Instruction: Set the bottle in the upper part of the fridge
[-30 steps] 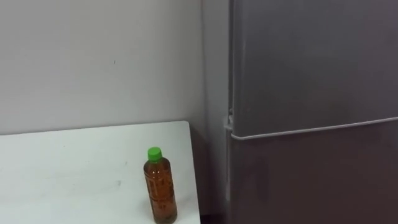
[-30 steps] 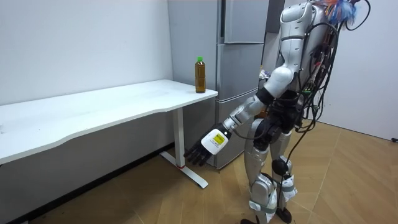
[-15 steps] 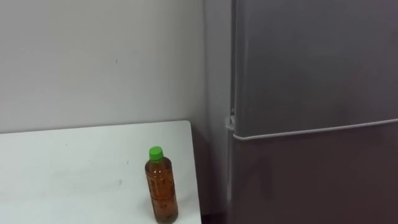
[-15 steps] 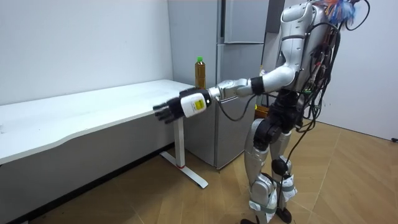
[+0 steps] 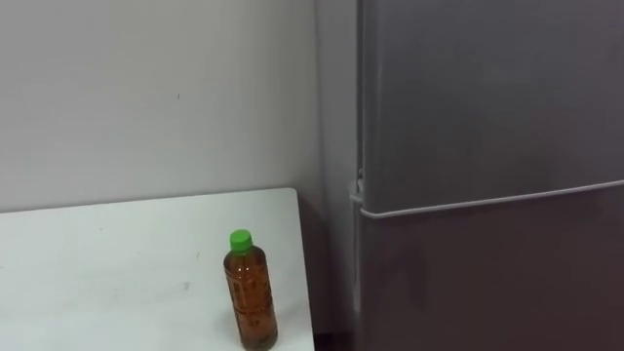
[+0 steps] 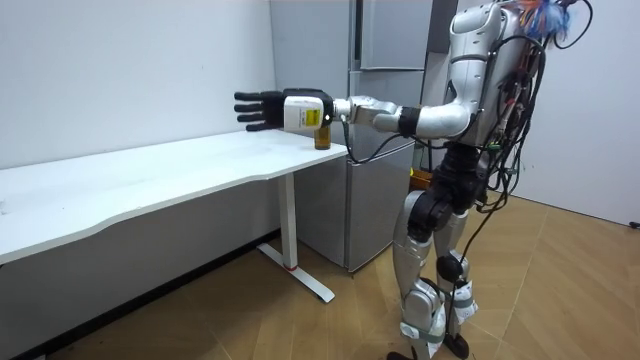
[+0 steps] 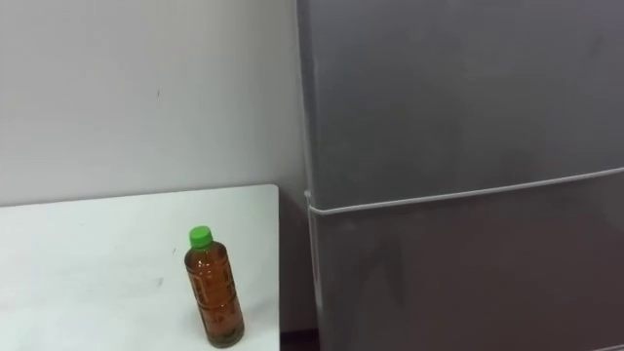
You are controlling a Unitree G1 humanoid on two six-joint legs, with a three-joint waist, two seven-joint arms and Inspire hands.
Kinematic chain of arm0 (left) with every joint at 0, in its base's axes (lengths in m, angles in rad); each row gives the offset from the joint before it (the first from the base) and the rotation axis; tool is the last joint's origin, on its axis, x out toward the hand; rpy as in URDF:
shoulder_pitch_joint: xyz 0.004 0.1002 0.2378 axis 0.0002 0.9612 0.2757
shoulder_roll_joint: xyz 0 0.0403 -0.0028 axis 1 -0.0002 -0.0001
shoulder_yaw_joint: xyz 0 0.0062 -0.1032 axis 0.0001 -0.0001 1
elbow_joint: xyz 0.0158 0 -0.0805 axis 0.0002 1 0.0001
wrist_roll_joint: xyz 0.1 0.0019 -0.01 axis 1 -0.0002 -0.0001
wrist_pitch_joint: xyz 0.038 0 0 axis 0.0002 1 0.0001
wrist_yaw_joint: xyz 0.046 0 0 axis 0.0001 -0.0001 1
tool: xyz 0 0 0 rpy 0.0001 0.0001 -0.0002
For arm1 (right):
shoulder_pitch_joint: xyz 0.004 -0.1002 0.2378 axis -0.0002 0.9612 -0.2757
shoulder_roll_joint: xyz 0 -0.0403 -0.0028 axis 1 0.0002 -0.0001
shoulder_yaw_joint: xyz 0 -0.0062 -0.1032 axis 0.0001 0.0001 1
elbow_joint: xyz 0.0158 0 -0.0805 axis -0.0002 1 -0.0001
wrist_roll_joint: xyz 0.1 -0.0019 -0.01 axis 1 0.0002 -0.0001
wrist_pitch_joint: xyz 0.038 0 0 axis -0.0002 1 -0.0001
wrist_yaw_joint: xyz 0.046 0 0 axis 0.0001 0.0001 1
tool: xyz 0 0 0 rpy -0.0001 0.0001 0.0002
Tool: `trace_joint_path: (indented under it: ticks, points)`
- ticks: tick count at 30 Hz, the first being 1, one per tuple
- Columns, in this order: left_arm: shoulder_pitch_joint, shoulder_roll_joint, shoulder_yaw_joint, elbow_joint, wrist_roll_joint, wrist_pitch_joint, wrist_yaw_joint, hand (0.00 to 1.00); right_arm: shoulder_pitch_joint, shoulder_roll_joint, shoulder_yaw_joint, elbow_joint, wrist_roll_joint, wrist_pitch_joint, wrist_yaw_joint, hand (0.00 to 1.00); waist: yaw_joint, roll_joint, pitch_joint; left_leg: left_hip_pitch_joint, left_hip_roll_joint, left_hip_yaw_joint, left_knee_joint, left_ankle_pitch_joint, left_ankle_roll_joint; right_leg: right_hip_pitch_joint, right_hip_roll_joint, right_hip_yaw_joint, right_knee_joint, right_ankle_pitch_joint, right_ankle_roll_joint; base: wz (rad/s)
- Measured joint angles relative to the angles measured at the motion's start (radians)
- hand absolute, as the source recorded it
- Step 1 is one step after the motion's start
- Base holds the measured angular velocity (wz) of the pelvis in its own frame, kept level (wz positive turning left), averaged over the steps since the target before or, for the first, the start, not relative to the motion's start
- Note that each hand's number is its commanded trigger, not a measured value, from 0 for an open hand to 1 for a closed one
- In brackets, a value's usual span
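A bottle [image 5: 251, 292] of brown drink with a green cap stands upright near the right front corner of the white table [image 5: 107, 263]; the right eye view has the bottle [image 7: 214, 292] in the same spot. Right of the table is the grey fridge [image 5: 487, 107], both its doors closed, with a pale seam between the upper and lower door. In the room view I stand before the fridge [image 6: 385, 35] with my left arm stretched out level over the table [image 6: 150, 175]. My left hand [image 6: 258, 108] is open, fingers straight, in front of the bottle [image 6: 322, 138] and apart from it.
A pale wall runs behind the table. A narrow dark gap separates the table's right edge from the fridge. In the room view the wooden floor [image 6: 300, 320] lies open in front of the table and around me.
My left arm has swung up from beside the table leg to level over the table top, the hand staying open. The bottle has not moved.
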Motion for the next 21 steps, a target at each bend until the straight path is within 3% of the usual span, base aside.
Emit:
trace_joint_path:
  ticks: [6,11,14,21]
  points:
    - [-0.088,0.000,-0.002,-0.039,0.040,0.000,-0.039,0.00,-0.011,0.008,-0.001,-0.002,-0.033,0.000,0.002,0.00,-0.020,-0.009,0.0039,-0.004,-0.004,-0.021,0.007,0.000,0.000,0.008,-0.003,-0.014,-0.005,0.000,0.000,0.07]
    - [-0.099,0.000,-0.038,-0.044,0.040,0.001,-0.086,0.00,-0.019,0.015,-0.001,0.002,-0.035,0.000,-0.005,0.00,-0.036,-0.007,0.0046,0.002,-0.004,-0.020,0.006,0.000,0.000,0.014,-0.002,-0.008,-0.014,0.000,0.001,-0.01]
    - [-0.100,0.000,-0.068,-0.070,0.041,0.006,-0.118,0.00,-0.027,0.018,0.000,0.001,-0.040,0.000,-0.005,0.00,-0.052,-0.010,0.0038,0.003,-0.004,-0.018,0.006,0.000,0.000,0.014,-0.002,-0.006,-0.014,0.000,0.001,-0.01]
    - [-0.153,-0.001,-0.177,-0.104,0.041,0.034,-0.276,0.00,-0.049,0.023,0.000,0.008,-0.069,0.000,0.006,0.00,-0.088,-0.014,0.0128,0.009,-0.004,-0.013,0.006,0.001,0.000,0.018,-0.001,-0.002,-0.014,0.000,0.001,0.00]
